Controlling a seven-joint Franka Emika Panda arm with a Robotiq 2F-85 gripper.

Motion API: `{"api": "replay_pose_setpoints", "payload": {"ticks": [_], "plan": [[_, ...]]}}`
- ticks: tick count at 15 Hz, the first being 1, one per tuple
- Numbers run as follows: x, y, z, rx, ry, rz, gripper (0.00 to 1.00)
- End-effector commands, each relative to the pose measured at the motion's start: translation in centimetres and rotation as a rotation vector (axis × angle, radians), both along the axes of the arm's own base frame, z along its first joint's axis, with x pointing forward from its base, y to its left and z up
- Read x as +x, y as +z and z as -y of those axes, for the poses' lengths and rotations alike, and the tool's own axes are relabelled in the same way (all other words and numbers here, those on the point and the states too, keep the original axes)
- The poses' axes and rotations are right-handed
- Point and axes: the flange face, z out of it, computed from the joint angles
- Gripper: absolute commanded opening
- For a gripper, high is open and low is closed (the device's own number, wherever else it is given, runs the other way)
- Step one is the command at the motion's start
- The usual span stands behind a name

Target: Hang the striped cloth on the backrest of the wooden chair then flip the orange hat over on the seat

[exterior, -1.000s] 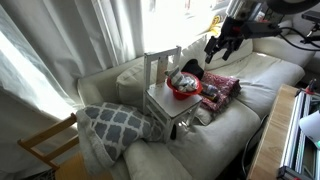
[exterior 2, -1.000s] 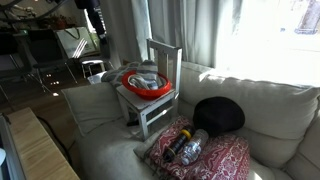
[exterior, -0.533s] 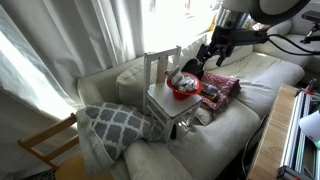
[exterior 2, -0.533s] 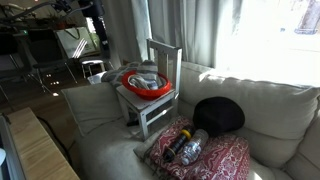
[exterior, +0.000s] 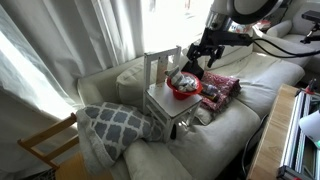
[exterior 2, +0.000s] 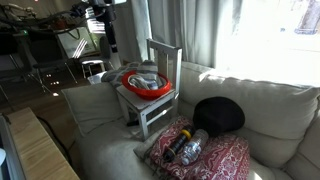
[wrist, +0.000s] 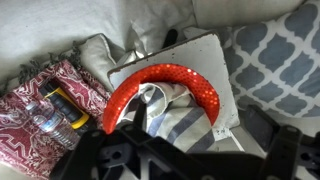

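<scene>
Upturned orange hat (wrist: 170, 73) on wooden chair (wrist: 205, 50) seat, striped cloth (wrist: 185, 120) inside.

Blown-out daylight through sheer curtains (exterior: 110, 40), soft shadows across the sofa (exterior 2: 272, 108), wrist-view foreground dark and blurred.

There are several chairs, among them one pale wooden chair (exterior: 163, 88) and one tan-brown wooden chair (exterior: 45, 146). There is one each of the rest: orange hat (wrist: 160, 72), striped cloth (wrist: 190, 115), grey lattice pillow (exterior: 115, 125), red patterned fabric bundle (wrist: 40, 100), clear bottle (wrist: 45, 122), black rounded object (exterior 2: 218, 115) and sofa (exterior 2: 270, 105).
</scene>
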Motion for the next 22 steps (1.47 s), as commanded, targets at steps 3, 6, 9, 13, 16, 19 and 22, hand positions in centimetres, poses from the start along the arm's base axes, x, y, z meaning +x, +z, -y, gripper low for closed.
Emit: {"api": "replay_pose_setpoints", "payload": {"ticks": [3,6,9,13,16,19,22], "plan": [[7.4,-4.1,1.4,-0.029,-0.145,-0.011,1.00],[10.4,-5.8,2.0,-0.031,-0.238,-0.032,1.00],[13.1,-7.0,2.2,-0.028,-0.321,-0.031,1.00],[15.0,-9.0,3.3,-0.049,-0.397,-0.039,1.00],[15.6,-10.5,4.0,-0.052,-0.426,-0.060,0.95],[15.9,-11.3,4.3,-0.052,-0.438,-0.074,0.70],[16.2,-11.5,4.1,-0.039,-0.445,-0.080,0.46]]}}
